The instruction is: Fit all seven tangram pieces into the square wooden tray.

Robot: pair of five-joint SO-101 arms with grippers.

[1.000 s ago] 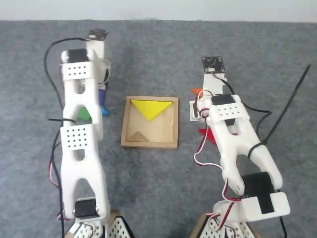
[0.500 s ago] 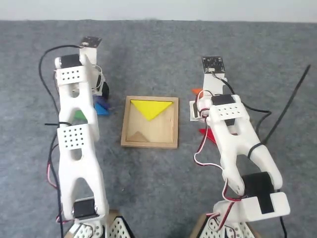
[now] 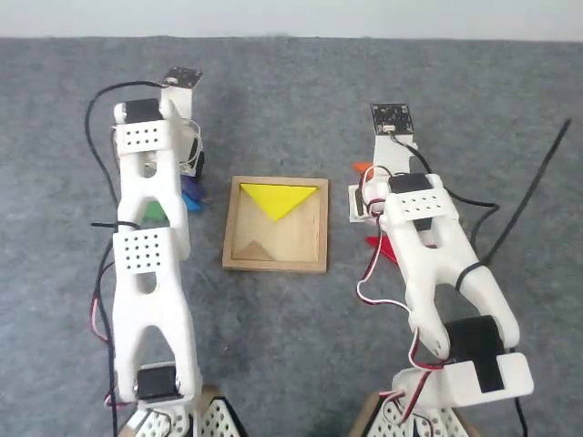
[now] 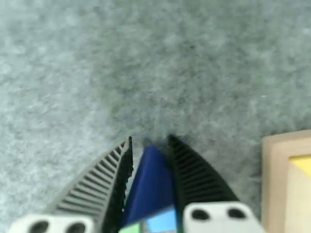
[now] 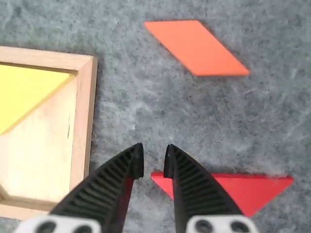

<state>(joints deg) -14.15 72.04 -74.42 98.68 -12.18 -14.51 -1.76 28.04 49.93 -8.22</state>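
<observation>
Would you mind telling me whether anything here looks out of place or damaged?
Nothing looks damaged or spilled. The yellow triangle lies flat in the square wooden tray, the orange parallelogram and red triangle flat on the grey mat. The left hand is closing on a dark blue piece beside the tray.

high: fixed, off the arms, steeply down over grey table (image 3: pixel 455 100), tray (image 3: pixel 273 266) at centre | left wrist: close, down along left gripper (image 4: pixel 149 141) | right wrist: close, down along right gripper (image 5: pixel 153 148) | shared: tray rim (image 4: pixel 274 179) (image 5: pixel 83 111) in all three
</observation>
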